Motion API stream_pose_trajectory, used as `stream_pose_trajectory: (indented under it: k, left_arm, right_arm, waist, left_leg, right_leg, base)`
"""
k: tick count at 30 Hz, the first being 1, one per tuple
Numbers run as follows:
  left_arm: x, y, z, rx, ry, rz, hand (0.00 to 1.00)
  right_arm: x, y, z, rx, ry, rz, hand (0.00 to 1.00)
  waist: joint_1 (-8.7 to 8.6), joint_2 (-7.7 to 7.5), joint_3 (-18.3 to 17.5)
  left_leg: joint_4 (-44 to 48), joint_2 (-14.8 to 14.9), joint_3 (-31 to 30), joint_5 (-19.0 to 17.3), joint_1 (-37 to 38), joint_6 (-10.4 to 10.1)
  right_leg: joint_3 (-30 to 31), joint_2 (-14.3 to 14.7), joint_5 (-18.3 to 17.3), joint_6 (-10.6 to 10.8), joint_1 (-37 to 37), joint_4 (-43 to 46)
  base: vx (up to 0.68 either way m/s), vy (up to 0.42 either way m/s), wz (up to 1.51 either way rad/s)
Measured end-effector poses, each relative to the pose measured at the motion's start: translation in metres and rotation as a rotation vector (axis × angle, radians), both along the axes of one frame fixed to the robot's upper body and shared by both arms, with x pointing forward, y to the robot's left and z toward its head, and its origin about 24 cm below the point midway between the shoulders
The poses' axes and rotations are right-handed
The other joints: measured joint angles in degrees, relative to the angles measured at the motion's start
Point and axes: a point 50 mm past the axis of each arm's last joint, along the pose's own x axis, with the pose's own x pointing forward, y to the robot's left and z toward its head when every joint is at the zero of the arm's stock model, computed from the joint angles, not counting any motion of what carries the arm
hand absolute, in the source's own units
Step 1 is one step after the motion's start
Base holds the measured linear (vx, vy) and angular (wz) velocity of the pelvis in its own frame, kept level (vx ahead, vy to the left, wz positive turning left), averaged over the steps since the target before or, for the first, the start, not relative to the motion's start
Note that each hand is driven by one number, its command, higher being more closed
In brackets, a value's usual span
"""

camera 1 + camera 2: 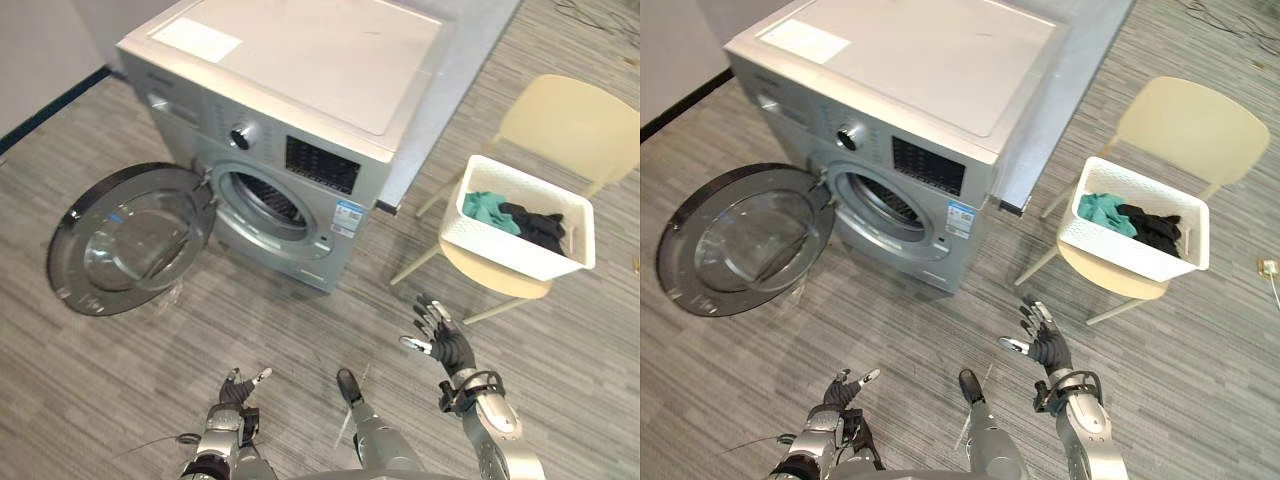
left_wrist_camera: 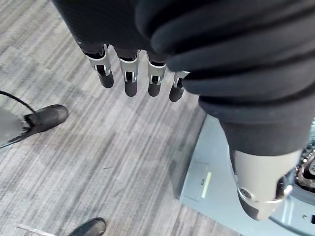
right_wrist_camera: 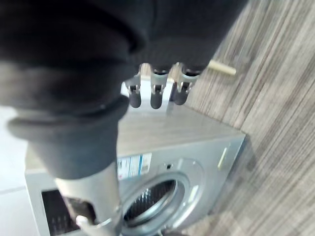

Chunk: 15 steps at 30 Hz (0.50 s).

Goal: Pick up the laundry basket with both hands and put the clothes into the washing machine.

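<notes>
White laundry basket [image 1: 510, 250] holds teal and black clothes [image 1: 492, 210]; left hand [image 1: 238, 390], right hand [image 1: 447, 342] fingers [image 2: 130, 81] straight, empty.

Left hand [image 2: 197, 44] of a humanoid robot hangs over the grey plank floor [image 2: 113, 147], fingers [image 2: 130, 81] straight, in front of the washing machine's [image 2: 211, 194] lower front panel, thumb [image 2: 261, 184] nearest the machine.

clothes [image 1: 515, 218] lie in the laundry basket [image 1: 508, 250] on a chair [image 1: 570, 125], right of the washing machine [image 1: 320, 70].
</notes>
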Motion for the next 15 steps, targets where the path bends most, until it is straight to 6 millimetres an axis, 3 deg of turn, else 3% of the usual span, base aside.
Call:
stream_pose_trajectory:
  k: [3,10,15]
  left_arm:
    - [0.01,0.011,0.007,-0.047,-0.041,0.091,0.0]
    - [0.03,0.027,0.024,-0.063,-0.124,0.196,0.0]
    - [0.022,0.03,0.019,-0.064,-0.104,0.232,0.0]
  right_arm:
    - [-0.004,-0.001,-0.003,0.03,0.012,-0.025,0.0]
    - [-0.006,0.006,-0.008,0.098,0.021,-0.055,0.0]
    - [-0.006,0.012,-0.025,0.133,0.087,-0.059,0.0]
  waist:
    - [-1.22,0.05,0.0]
    - [-1.2,0.06,0.0]
    - [-1.14,0.18,0.0]
  left_leg:
    - [0.0,-0.1,0.0,0.1,-2.2,-0.1]
    - [0.0,-0.1,0.8,0.3,-3.3,0.3]
    - [0.4,0.0,1.2,-0.1,-1.4,-0.2]
  right_leg:
    - [0.2,-0.1,0.4,0.3,-2.4,0.1]
    - [1.0,0.2,1.3,-0.3,-3.9,-0.4]
    - [1.0,0.1,1.3,-0.4,-1.7,-1.2]
  base:
    - [0.01,-0.018,-0.01]
    - [0.01,-0.004,-0.07]
    - [0.03,0.006,-0.02]
